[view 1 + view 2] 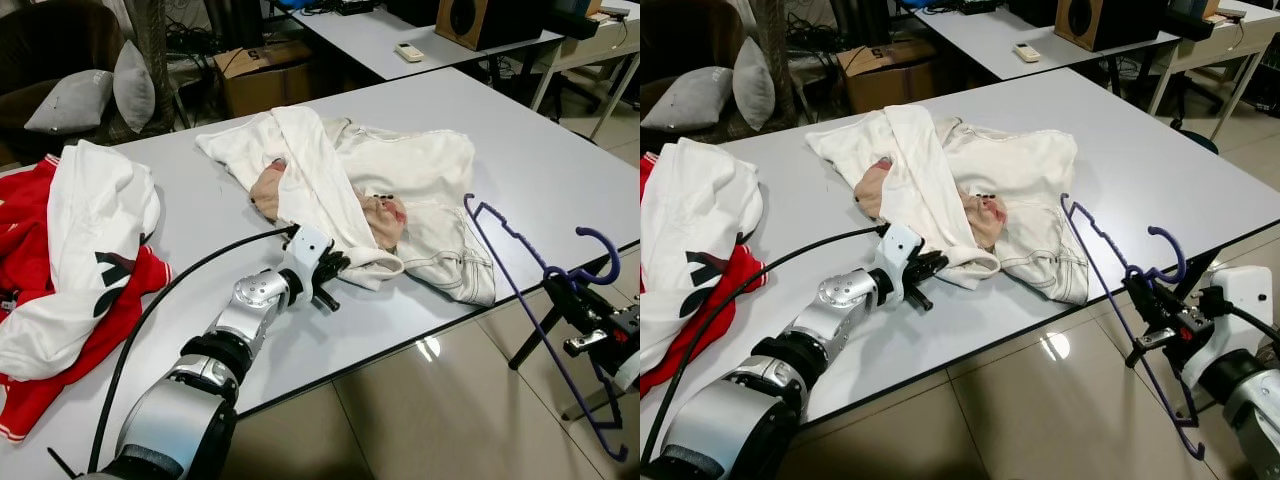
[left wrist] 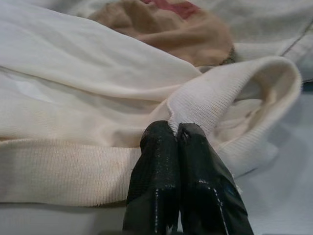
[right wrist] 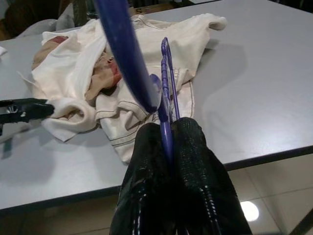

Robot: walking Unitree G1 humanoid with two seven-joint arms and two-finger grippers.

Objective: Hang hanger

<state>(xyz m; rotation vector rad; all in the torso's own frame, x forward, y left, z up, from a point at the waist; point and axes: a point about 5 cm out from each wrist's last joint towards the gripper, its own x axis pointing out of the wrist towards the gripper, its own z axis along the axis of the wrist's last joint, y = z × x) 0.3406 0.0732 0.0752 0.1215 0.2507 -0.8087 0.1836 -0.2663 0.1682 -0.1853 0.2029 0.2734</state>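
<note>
One purple hanger [image 1: 540, 300], thin plastic with a curled hook and a notched shoulder bar, is held off the near right corner of the desk [image 1: 520, 140], over the tiled floor [image 1: 440, 400]. Its upper arm leans in over the desk edge towards the cream garment [image 1: 400, 190]; its lower end hangs below desk level. The right gripper [image 3: 168, 129] has its two black fingers closed on the hanger's stem just below the hook. The left gripper [image 2: 176, 132] is held just above the desk near the front edge, fingers pinched together on the ribbed cuff [image 2: 220, 98] of the cream garment. That garment lies crumpled at mid-desk, with a tan and pink printed patch [image 1: 385, 215] showing among its folds. A red and white garment [image 1: 80, 270] lies heaped at the left edge of the desk. An open cardboard box [image 1: 265, 70] stands on the floor beyond the desk; its contents cannot be made out.
</note>
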